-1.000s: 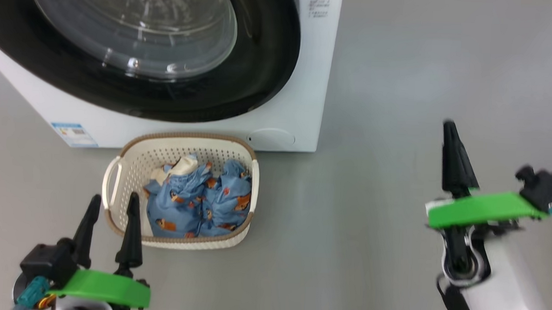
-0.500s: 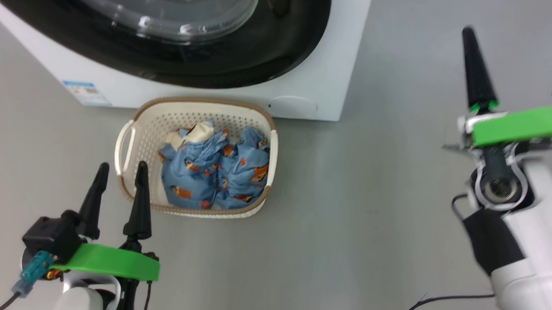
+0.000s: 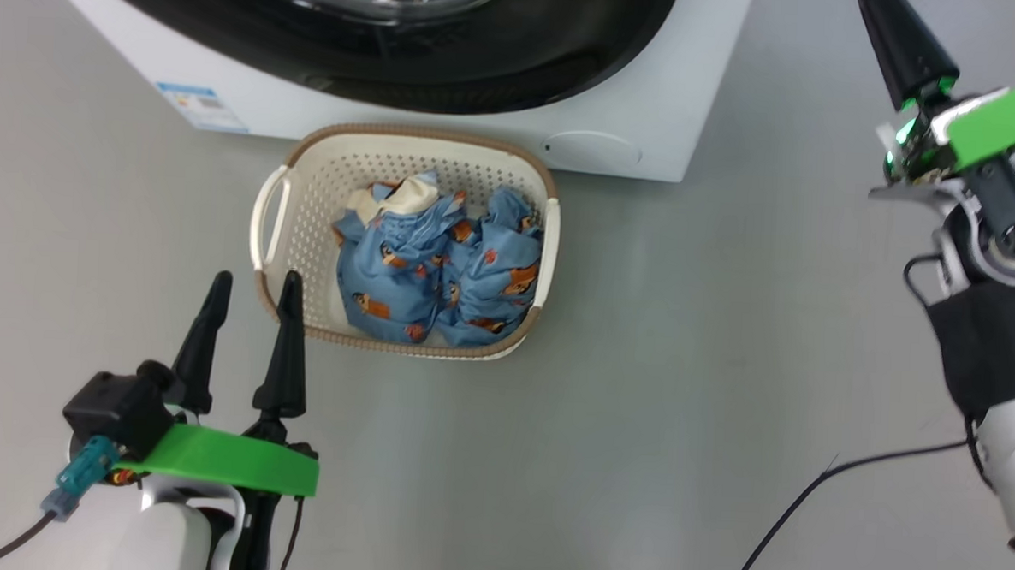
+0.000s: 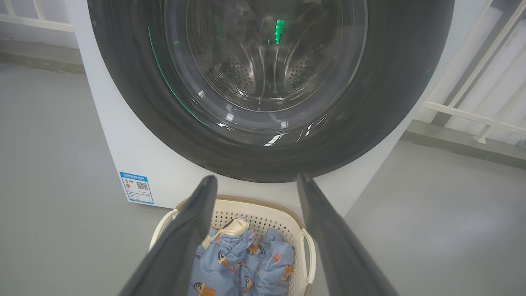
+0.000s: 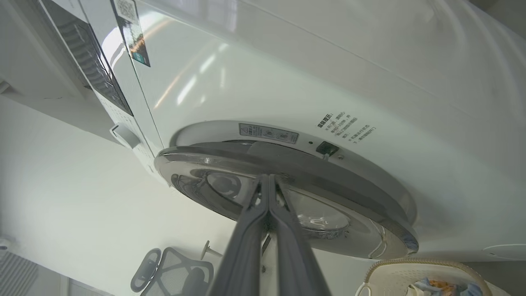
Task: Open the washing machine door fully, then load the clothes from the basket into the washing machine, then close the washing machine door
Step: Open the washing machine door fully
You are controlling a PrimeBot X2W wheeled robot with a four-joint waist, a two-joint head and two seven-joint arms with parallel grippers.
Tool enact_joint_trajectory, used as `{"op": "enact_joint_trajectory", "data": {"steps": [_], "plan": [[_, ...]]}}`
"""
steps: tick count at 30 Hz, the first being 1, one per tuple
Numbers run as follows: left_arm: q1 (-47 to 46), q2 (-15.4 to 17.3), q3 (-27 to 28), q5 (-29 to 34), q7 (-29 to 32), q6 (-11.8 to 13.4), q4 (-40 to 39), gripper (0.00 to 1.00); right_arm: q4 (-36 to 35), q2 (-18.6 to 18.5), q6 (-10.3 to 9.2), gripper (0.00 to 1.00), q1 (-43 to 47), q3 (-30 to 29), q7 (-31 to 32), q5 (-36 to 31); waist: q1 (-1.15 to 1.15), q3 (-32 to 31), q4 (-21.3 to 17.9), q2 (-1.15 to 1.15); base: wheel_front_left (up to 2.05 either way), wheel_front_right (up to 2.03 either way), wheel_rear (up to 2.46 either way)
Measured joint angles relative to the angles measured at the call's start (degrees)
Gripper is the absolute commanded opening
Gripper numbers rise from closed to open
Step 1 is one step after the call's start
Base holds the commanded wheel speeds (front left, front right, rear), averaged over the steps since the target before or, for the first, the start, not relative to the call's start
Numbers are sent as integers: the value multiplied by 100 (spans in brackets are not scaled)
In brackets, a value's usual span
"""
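At centre frame in the head view the basket (image 3: 306, 182) sits on the grey floor (image 3: 684, 370) just before the washing machine (image 3: 661, 112), the clothes (image 3: 439, 273) heaped in its right half. The washing machine door (image 3: 500, 70) at the top edge is slightly open. The left fingers (image 3: 286, 352), spread wide and empty, hover at lower left beside the basket's near corner, while the right fingers (image 5: 250, 234), pressed together, point at the door's rim in the right wrist view, contact unclear.
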Motion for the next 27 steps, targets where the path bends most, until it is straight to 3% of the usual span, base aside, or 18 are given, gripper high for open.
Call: {"op": "enact_joint_trajectory", "data": {"steps": [10,27], "plan": [[-175,-22,-342,-170,0,0,-3,100,468,-149,0,0,-745,60,1048,280,0,291,251,0,0,0,0],[-444,-33,-670,-512,0,0,-105,100,1192,-331,0,0,-2067,60,1467,121,0,864,649,0,0,0,0]]}}
